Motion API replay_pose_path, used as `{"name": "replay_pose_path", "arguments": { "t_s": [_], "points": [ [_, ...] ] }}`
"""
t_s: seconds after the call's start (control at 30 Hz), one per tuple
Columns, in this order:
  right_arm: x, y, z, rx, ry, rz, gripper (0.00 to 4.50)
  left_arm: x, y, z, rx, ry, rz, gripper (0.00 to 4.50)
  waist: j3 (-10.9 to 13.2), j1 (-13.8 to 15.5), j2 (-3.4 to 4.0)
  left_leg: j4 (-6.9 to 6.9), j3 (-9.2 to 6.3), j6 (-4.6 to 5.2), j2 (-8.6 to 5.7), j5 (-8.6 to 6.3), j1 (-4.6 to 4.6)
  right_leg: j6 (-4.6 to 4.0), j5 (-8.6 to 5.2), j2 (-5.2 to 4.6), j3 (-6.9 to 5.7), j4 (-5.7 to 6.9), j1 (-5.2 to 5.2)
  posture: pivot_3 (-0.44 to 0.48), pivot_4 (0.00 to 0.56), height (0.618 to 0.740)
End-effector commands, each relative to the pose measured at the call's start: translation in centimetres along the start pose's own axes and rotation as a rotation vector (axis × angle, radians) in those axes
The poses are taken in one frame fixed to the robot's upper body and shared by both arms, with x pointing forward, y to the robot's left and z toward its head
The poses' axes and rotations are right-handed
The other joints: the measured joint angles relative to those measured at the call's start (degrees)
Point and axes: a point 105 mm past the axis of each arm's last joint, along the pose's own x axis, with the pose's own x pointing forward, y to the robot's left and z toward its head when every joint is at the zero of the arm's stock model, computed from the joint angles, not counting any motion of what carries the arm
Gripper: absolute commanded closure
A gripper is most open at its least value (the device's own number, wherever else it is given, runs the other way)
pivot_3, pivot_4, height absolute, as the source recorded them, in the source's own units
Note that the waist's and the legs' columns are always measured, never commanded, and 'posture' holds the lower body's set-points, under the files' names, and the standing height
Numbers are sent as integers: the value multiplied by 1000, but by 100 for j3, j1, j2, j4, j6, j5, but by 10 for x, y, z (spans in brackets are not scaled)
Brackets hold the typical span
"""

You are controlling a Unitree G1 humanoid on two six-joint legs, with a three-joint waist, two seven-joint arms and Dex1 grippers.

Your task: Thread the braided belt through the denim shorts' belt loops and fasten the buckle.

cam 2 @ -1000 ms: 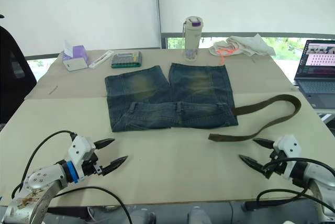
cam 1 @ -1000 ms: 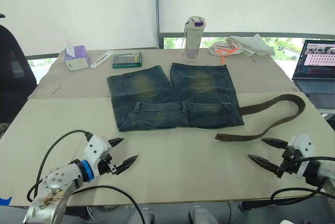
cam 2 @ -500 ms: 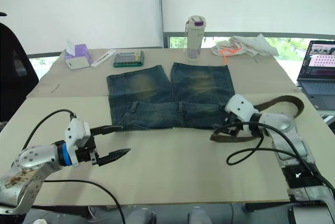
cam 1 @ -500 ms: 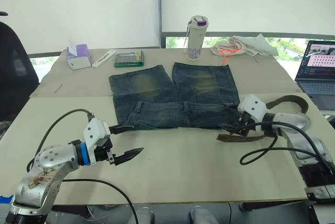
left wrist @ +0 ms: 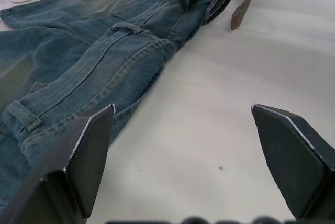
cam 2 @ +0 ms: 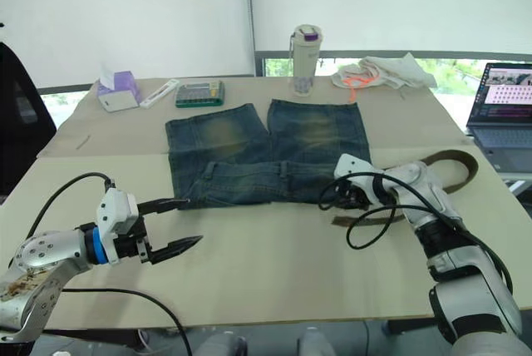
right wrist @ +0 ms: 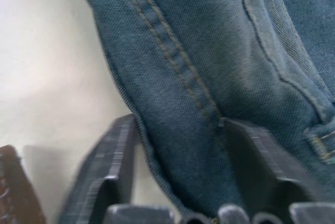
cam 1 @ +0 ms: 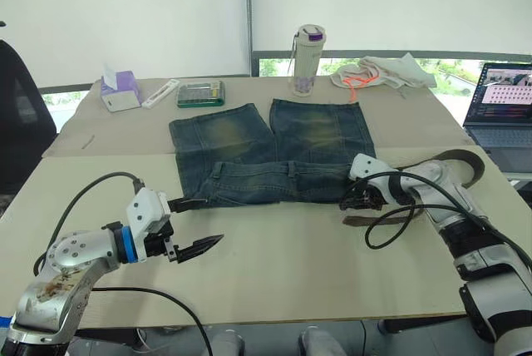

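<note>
Denim shorts (cam 1: 270, 152): laid flat on the surface, waistband toward the robot. Its right corner is straddled by the closing right pincer (cam 1: 351, 201), presumably for steadying. Brown belt (cam 1: 449, 159) lies looped beside that corner, unthreaded. Left pincer (cam 1: 195, 224) is held open near the opposite corner.

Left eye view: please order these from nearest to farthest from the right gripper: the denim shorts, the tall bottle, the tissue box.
1. The denim shorts: the right gripper is at their waistband corner on the robot's right.
2. The tall bottle: beyond the shorts, at the table's far edge.
3. The tissue box: far-left corner, farthest.
</note>
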Motion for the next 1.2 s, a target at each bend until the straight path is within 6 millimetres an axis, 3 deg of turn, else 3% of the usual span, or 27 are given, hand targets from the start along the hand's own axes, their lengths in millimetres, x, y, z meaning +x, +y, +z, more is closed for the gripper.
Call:
{"name": "replay_pose_path", "arguments": {
  "t_s": [0.03, 0.17, 0.5, 0.67, 0.8, 0.93, 1.0, 1.2],
  "points": [
    [-4, -6, 8, -26, -30, -23, 3217, -2, 1, 7, 59, -25, 15, 75, 0, -2, 0, 0, -2, 0, -1, 0, 0, 0, 0, -1, 0, 0, 0, 0, 150, 740],
    [-10, 11, 7, -38, -41, 68, 4463, 0, 2, 7, 64, -24, 14, 75, 0, -3, 0, -1, -3, 0, 1, 0, 1, 0, 0, 2, 1, 2, 0, 0, 150, 740],
    [-40, 55, -20, -34, 37, 239, 4463, 3, 3, 10, 72, -20, 2, 75, -1, 49, 1, 1, -13, 0, -3, 0, -3, 1, -1, -4, -9, -3, 5, 0, 150, 740],
    [-52, 51, -31, -34, 61, 178, 4463, 6, 3, 12, 74, -19, -8, 75, -1, 45, 1, 1, -11, 0, -3, 0, -3, 2, -1, -3, -9, -3, 5, 0, 150, 740],
    [-54, 42, -20, -71, -10, 111, 4463, 7, 3, 12, 73, -18, -21, 75, 0, 39, 0, 4, -5, 0, -4, 0, -3, 2, -1, -4, -9, -3, 6, 0, 150, 740],
    [-70, 31, -4, -78, -106, 48, 3005, 8, 2, 12, 75, -16, -37, 75, 0, 27, 0, 4, -3, 0, -2, 0, -4, 2, -1, -3, -8, -1, 3, 0, 150, 740],
    [-87, 29, -6, -26, -106, 60, 2362, 9, 1, 13, 76, -20, -46, 75, 0, 28, 1, 3, -4, 0, -1, 0, -4, 2, -1, -2, -8, -1, 3, 0, 150, 740],
    [-123, 41, -27, 27, 8, 172, 2362, 11, -10, 13, 79, -8, -116, 75, 2, 50, 5, 4, -2, 1, -1, -1, -6, 3, -2, -6, -9, -8, 6, 0, 150, 740]
  ]
}}
